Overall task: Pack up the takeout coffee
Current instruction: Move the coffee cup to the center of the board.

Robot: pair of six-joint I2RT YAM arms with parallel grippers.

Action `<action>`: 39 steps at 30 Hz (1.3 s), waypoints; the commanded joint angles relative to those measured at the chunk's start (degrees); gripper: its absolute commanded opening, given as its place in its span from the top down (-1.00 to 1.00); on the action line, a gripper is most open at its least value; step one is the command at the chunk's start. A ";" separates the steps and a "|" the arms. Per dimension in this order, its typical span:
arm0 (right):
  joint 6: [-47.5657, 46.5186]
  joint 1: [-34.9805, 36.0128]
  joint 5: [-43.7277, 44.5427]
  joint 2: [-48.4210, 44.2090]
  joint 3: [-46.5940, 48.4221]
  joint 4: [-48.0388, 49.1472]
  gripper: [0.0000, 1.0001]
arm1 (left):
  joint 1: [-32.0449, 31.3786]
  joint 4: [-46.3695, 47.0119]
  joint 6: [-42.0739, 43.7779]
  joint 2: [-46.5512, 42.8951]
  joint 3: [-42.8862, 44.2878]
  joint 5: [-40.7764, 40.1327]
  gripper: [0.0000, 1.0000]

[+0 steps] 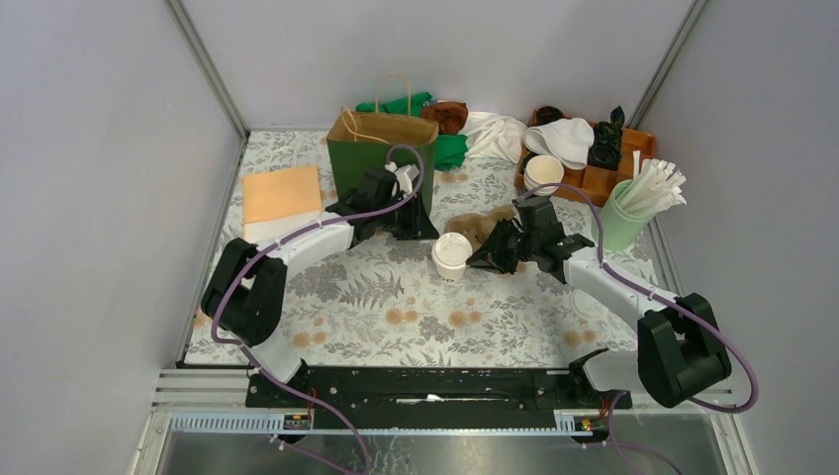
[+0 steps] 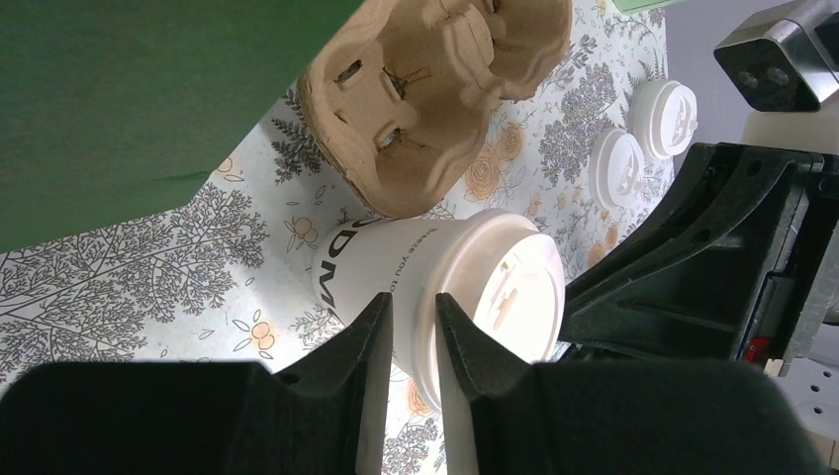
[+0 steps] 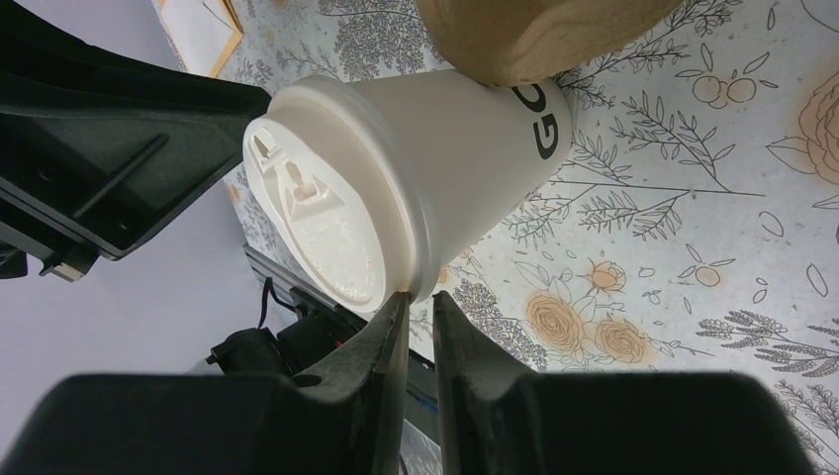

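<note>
Right wrist view: the right gripper (image 3: 418, 302) has its jaws drawn almost together, tips right at the lower rim of the lid on the takeout coffee (image 3: 425, 168). Whether they pinch that rim or only rest against it, I cannot tell. In the left wrist view the left gripper (image 2: 411, 317) shows a narrow slit between its fingers, nothing caught in it, with the cup's wall behind.

Seen from the top, the cup stands upright near the middle of the table (image 1: 396, 307), lid on. The right gripper is at its 3 o'clock, the left at its 11 o'clock. The brown cup carrier (image 1: 477, 226) lies just beside the cup at 1 o'clock. The green paper bag (image 1: 381, 158) stands farther out at 11 o'clock.

The step looks like taking hold of the cup for packing. Doing it well probably means parting one pair of jaws wide enough to span the paper wall below the lid. The squeeze should be light so the wall does not buckle or the lid pop. The cup should stay level on the way to a carrier well, and the other arm should keep clear.
</note>
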 commanded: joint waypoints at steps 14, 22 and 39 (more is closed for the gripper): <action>-2.55 -0.19 1.57 2.89 -0.18 -2.77 0.62 | -0.40 0.83 2.11 -2.54 -4.83 1.12 0.50; -3.21 -0.19 1.31 4.27 -1.01 -2.85 0.62 | -0.84 0.81 2.47 -2.45 -5.32 0.66 0.50; -11.06 -0.15 5.70 2.13 14.26 -13.55 0.54 | -0.86 -10.66 6.42 -2.76 9.15 -5.43 0.42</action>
